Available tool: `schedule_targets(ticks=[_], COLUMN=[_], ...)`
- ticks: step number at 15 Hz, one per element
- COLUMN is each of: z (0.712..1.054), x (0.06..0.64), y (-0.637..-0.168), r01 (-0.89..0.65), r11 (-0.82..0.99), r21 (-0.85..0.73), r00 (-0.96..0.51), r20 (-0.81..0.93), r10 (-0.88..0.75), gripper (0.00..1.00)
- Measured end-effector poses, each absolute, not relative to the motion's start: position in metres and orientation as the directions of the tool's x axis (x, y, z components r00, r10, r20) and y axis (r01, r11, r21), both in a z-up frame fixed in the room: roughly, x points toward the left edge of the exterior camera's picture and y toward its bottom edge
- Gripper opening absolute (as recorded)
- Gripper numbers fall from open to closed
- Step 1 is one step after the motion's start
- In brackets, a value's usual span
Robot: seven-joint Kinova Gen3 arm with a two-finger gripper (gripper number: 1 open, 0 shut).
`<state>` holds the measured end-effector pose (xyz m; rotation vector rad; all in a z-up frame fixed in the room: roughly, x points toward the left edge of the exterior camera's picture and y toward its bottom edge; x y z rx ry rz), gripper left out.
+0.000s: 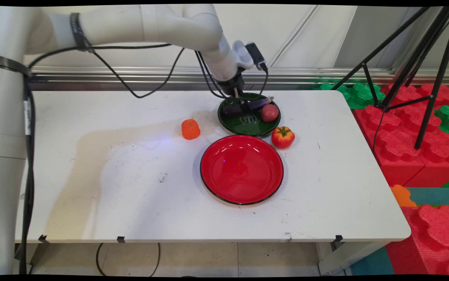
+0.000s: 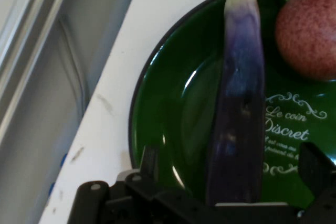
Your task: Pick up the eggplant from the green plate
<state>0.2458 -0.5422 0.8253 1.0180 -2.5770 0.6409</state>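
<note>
white table (image 1: 130, 187) | pale wall (image 1: 286, 35) | black tripod (image 1: 423, 74) | foam blocks (image 1: 415, 140)

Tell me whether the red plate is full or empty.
Empty: the red plate shows only bare glossy surface; the tomato sits on the table beside it.

Eggplant (image 2: 239, 103) base hidden behind linkage; reddish fruit (image 2: 307, 30) cut by edge.

Red plate (image 1: 242, 171), tomato (image 1: 283, 137), orange toy (image 1: 190, 129)
</note>
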Motion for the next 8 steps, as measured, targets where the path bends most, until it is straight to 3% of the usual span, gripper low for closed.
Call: schedule_targets(ticks=[7,8], z=[0.796,0.794], x=[0.233,0.231], y=[-0.563,-0.564], r01=[-0.715,-0.718], r11=[0.646,0.644], r21=[-0.268,-0.265], r00=[-0.692,-0.688], r20=[0.404,0.406], r10=[-0.598,-0.601], gripper=[1.0,0.0])
